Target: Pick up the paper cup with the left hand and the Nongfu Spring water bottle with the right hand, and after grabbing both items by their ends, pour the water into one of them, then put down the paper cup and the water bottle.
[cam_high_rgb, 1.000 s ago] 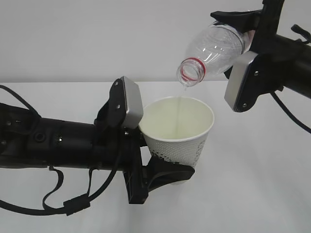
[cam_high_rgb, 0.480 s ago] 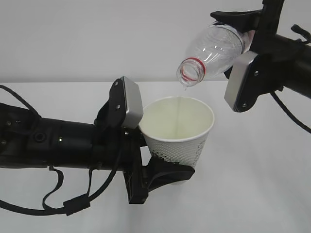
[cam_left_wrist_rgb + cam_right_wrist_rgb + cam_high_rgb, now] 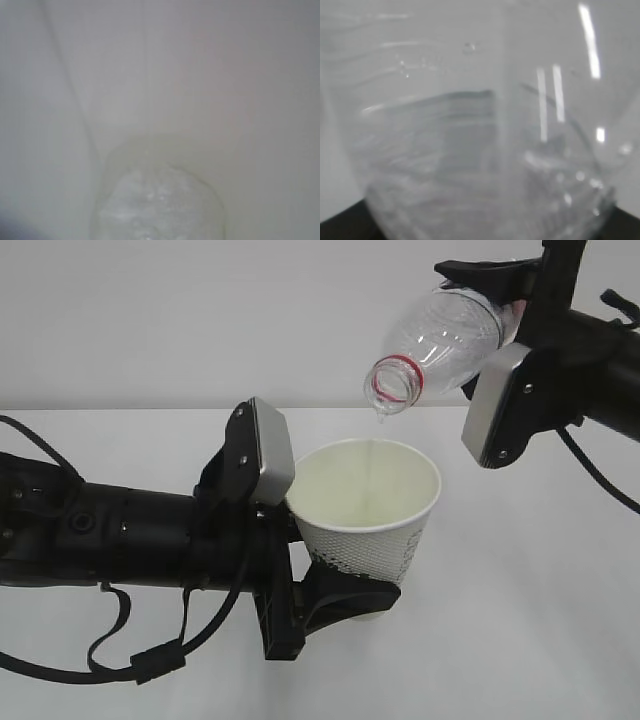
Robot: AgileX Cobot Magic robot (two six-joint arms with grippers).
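The white paper cup [image 3: 372, 502] is upright above the table, and my left gripper [image 3: 350, 598] is shut on its lower end. Up and to the right, the clear Nongfu Spring water bottle [image 3: 440, 340] is tilted mouth-down, its red neck ring just above the cup's rim. My right gripper [image 3: 500, 312] is shut on the bottle's base end. A thin stream of water [image 3: 371, 455] runs from the mouth into the cup. The left wrist view looks into the cup [image 3: 210, 75], where a pale pool of water [image 3: 160, 205] lies at the bottom. The bottle [image 3: 480, 125] fills the right wrist view.
The white table [image 3: 540, 620] runs under both arms, with a plain pale wall [image 3: 200, 320] behind. My left arm's black cables [image 3: 120, 640] hang low at the front left.
The bottle has hardly moved and the stream looks fainter. The cup and left arm have not moved.
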